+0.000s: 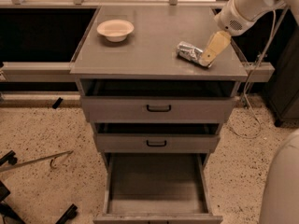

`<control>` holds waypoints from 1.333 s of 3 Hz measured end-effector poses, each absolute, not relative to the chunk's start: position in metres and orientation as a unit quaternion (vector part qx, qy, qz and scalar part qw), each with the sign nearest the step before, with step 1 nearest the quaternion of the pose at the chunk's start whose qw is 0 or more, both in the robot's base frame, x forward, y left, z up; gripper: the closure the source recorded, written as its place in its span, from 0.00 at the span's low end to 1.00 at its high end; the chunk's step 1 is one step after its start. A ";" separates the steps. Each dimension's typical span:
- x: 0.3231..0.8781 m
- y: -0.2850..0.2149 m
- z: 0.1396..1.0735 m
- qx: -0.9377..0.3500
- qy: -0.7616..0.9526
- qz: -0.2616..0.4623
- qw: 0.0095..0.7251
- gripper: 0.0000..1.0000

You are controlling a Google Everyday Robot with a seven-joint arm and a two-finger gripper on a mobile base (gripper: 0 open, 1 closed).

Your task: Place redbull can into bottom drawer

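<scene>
The redbull can (189,52) lies on its side on the right part of the grey cabinet top (149,45). It is a shiny silver cylinder with darker markings. My gripper (208,56) comes down from the upper right on a white arm, its cream fingers (214,47) reaching the can's right end and covering it. The bottom drawer (156,183) is pulled out at the foot of the cabinet, its plain grey floor bare.
A cream round bowl (115,30) stands at the top's back left. Two wider drawers with black handles (158,108) sit shut above the open drawer. A cable (247,111) hangs right of the cabinet. A thin metal rod (37,160) lies on the speckled floor, left.
</scene>
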State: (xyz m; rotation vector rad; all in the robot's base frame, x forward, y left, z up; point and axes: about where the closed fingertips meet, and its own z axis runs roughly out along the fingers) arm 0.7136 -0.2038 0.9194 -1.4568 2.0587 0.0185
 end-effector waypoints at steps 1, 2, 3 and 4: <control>0.730 -0.195 0.894 -0.543 0.781 0.042 0.306 0.00; 0.732 -0.183 0.883 -0.557 0.778 0.061 0.285 0.00; 0.733 -0.182 0.882 -0.557 0.778 0.061 0.285 0.00; 0.752 -0.181 0.876 -0.554 0.779 0.051 0.289 0.00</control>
